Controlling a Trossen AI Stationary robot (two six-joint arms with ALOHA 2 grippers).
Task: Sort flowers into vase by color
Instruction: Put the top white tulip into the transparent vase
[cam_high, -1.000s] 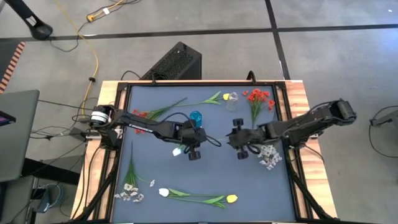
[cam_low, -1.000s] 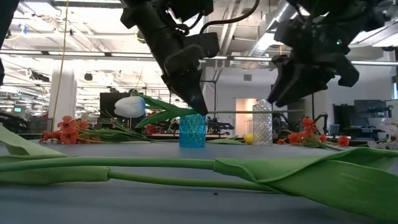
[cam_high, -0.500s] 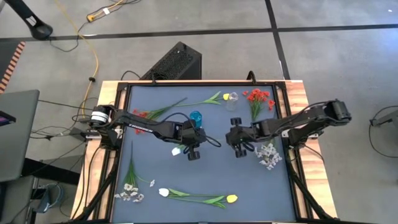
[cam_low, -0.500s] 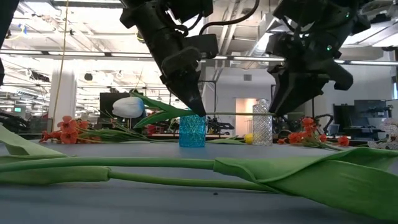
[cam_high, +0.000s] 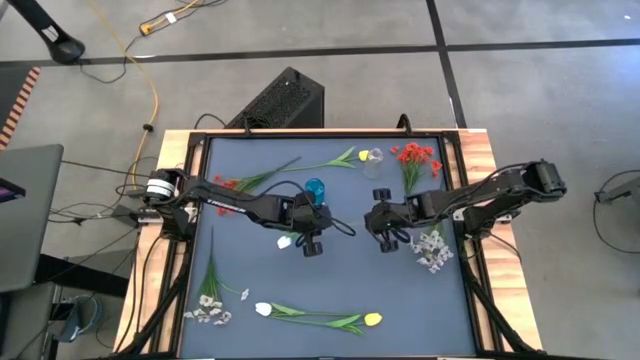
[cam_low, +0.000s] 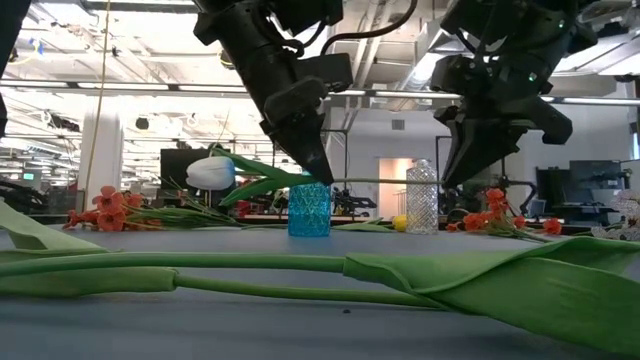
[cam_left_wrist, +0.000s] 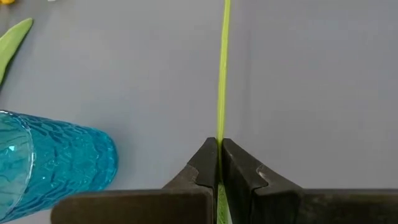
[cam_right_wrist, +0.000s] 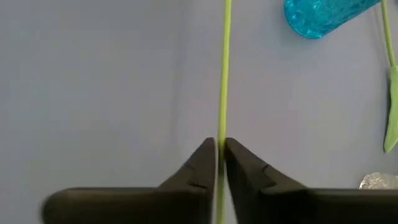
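counter: a dark mat that carries everything; the unsorted flowers lie flat around its edges, which leaves the middle open for the two arms.
arms: both reach in to the middle of the counter and meet there, apparently so that one stem can be handled from both ends.
blue vase: upright near the middle, just beside the left hand; it looks like the target for the flower in hand.
clear vase: upright toward the far edge, near the red flowers; it probably waits for another colour.
left hand: clenched on the stem near the bloom, as its wrist view shows the fingers pinched on the green line.
right hand: closing on the stem at its free end, likely to steady or tip the stem toward a vase mouth.
white tulip: held off the counter, its stem level between the two hands and passing beside the blue vase.
other flowers: a white tulip and a yellow tulip lie at the near edge, a pink-white spray at near left, another beside the right arm; none is in a vase yet.
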